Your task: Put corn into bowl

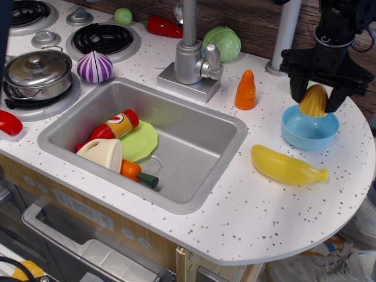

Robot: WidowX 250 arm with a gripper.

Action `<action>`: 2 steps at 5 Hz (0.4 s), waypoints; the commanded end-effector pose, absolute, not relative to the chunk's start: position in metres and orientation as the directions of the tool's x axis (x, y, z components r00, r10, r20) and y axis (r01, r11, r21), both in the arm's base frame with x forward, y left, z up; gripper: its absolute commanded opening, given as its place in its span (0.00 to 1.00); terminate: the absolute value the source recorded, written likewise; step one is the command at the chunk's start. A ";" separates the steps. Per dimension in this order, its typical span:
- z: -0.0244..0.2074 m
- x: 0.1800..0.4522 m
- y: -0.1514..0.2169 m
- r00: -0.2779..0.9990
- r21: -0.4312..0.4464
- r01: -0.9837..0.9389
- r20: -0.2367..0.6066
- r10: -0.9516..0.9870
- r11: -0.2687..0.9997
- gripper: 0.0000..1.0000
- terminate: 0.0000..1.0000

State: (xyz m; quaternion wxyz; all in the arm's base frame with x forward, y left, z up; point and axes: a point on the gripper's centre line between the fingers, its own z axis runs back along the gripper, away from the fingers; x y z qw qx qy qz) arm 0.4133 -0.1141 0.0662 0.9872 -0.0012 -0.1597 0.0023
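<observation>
Gripper [317, 101] hides both flanks of the corn [314, 101]; corn's base occludes the bowl's [309, 130] far rim; arm cropped by top edge.

1. Your worktop [258, 205] is white with dark speckles, rounded at the right end.
2. Right side: light blue bowl [305, 136] sits on it, yellow banana [286, 166] just in front of the bowl.
3. Orange carrot [245, 90] stands upright between the faucet base [189, 75] and the bowl.
4. Back edge: green cabbage [223, 42], red pepper [164, 27], small green ball [123, 16].
5. Left: purple onion [94, 67] near the sink [194, 170] rim.
</observation>
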 end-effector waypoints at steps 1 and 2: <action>0.080 0.419 -0.110 0.928 -0.007 0.010 0.373 -0.007 1.000 1.00 0.00; 0.080 0.419 -0.110 0.928 -0.007 0.010 0.373 -0.007 1.000 1.00 1.00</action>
